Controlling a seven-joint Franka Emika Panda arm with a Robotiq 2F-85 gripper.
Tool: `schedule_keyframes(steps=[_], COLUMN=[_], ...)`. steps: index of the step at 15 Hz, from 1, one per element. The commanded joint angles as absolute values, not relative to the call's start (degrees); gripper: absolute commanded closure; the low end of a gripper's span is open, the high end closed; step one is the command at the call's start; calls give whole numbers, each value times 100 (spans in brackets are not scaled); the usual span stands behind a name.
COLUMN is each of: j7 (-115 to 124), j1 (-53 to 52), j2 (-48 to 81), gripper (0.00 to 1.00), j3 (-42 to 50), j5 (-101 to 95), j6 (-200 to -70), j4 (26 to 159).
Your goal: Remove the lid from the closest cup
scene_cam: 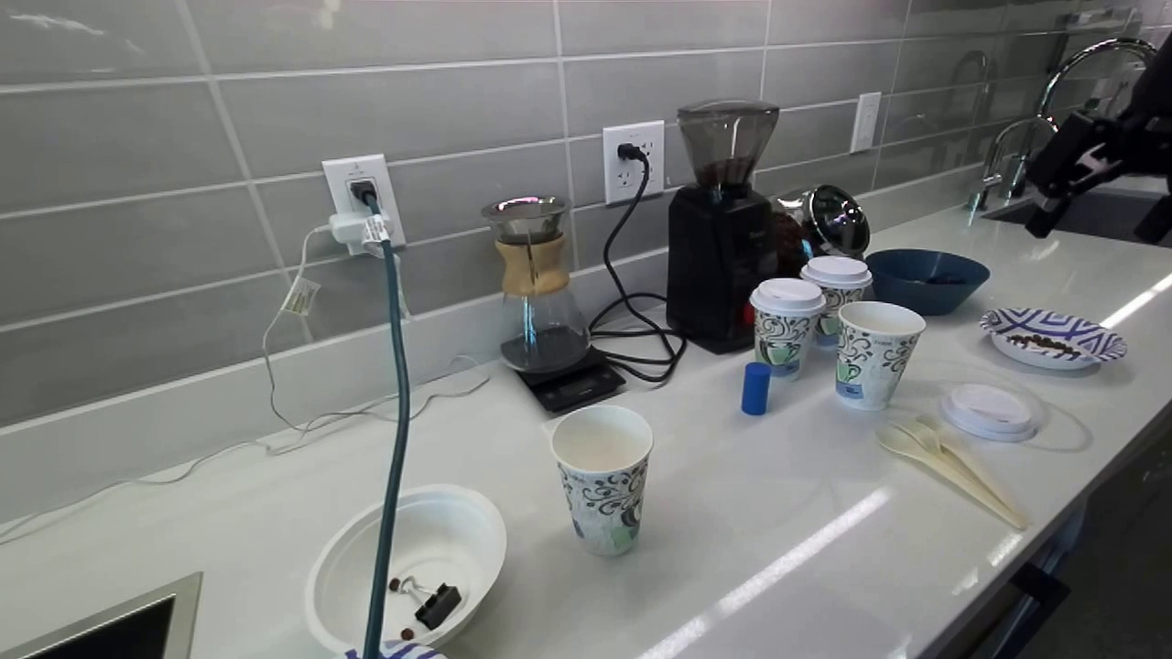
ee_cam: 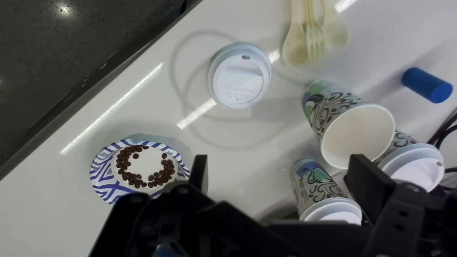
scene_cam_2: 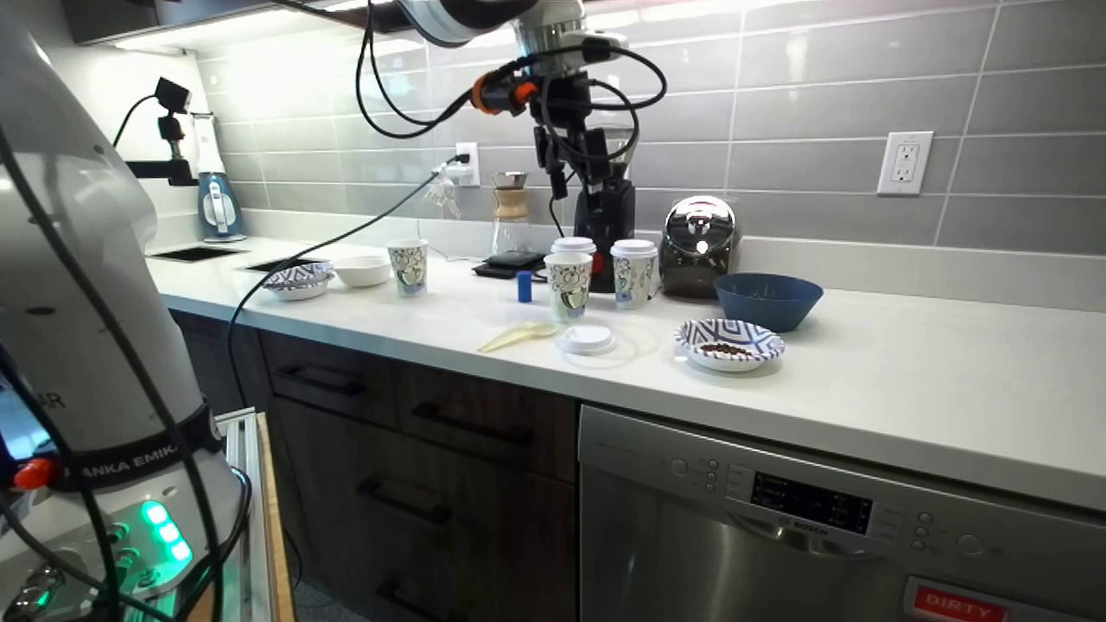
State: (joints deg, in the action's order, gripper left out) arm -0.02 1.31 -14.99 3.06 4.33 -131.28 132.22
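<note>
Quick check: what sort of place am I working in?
Most likely a kitchen; home or office, I can't tell. A dishwasher sits under the counter, and a coffee grinder and pour-over coffee maker stand by the tiled wall.

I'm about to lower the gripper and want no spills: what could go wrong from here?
The open cup stands close to a lidded cup, so the spread gripper might knock one over while descending. Coffee beans lie loose in the patterned bowl; a bump could scatter them.
</note>
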Motion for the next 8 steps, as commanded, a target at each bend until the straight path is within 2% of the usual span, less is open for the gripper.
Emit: schedule_keyframes(steps=[1,2,8], j7=[-399,-114,-243], j1=[-32,108,40], j2=[-2337,-1865,-2264], gripper=[0,0,0], j3=[392,301,319], j5=[976,635,789], j6=[-13005,-12973,-12981], j4=[13703,13376,13633])
